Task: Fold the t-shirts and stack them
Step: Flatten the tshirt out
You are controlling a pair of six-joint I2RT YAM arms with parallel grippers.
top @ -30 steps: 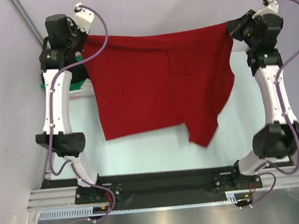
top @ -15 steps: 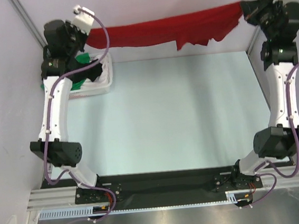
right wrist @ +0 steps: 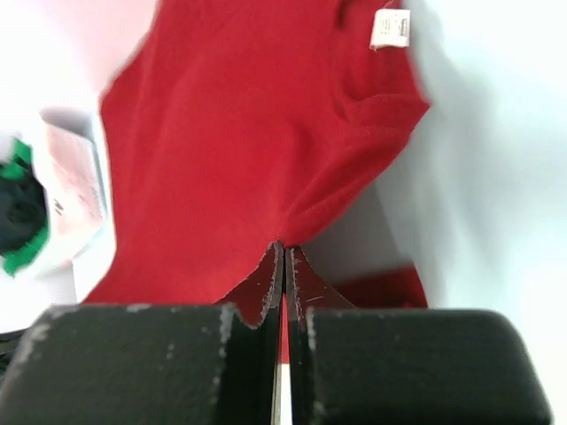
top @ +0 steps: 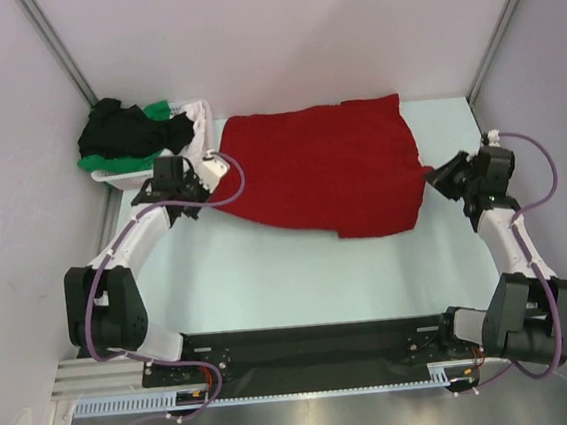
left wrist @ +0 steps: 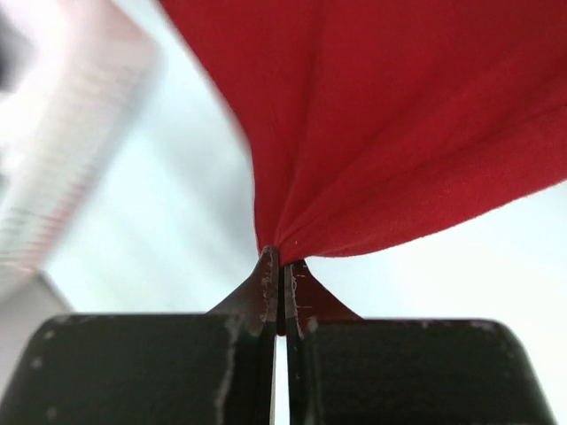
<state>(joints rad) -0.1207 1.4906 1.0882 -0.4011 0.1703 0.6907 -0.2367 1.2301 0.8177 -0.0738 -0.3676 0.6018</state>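
Down from midair, the red shirt [top: 325, 168] lies by the table's [top: 299, 271] far edge (label [right wrist: 391, 27] showing); my left gripper [left wrist: 280, 266] and right gripper [right wrist: 283, 257] pinch it.

Pale table [top: 320, 279]: red t-shirt [top: 320, 169], basket [top: 202, 130]

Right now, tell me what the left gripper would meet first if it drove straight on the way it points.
The red t-shirt: the left gripper is shut on its edge, and the cloth spreads directly ahead of it.
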